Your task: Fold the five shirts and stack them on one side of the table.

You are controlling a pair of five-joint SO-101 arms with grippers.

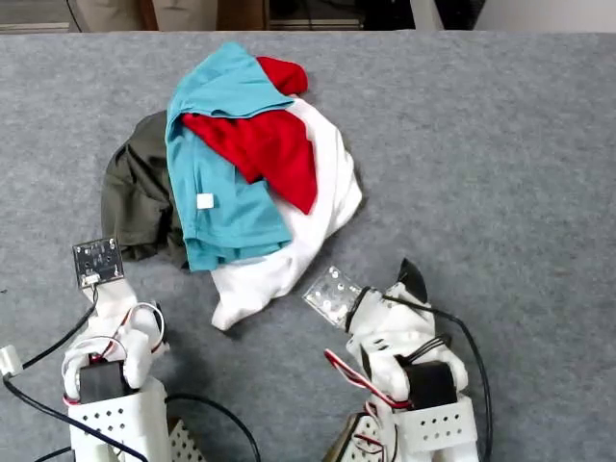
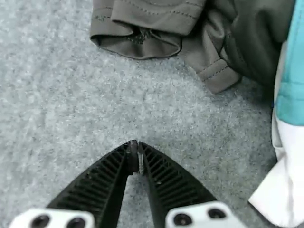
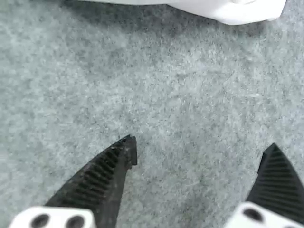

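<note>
A heap of shirts lies left of the table's middle. A teal shirt (image 1: pixel 221 192) is on top, a red shirt (image 1: pixel 265 144) is partly tucked under it, a white shirt (image 1: pixel 322 207) spreads beneath them, and a dark olive shirt (image 1: pixel 135 192) sticks out at the left. My left arm (image 1: pixel 106 327) stands just in front of the olive shirt. Its gripper (image 2: pixel 134 156) is shut with nothing in it, over bare table short of the olive shirt's sleeves (image 2: pixel 190 28). My right gripper (image 3: pixel 202 152) is open and holds nothing, close to the white shirt's hem (image 3: pixel 223 7).
The grey felt table top (image 1: pixel 500 173) has wide free room on its right half and behind the heap. Cables (image 1: pixel 38 356) run around both arm bases at the front edge. Teal cloth (image 2: pixel 292 85) and white cloth (image 2: pixel 285 190) lie beside the left gripper.
</note>
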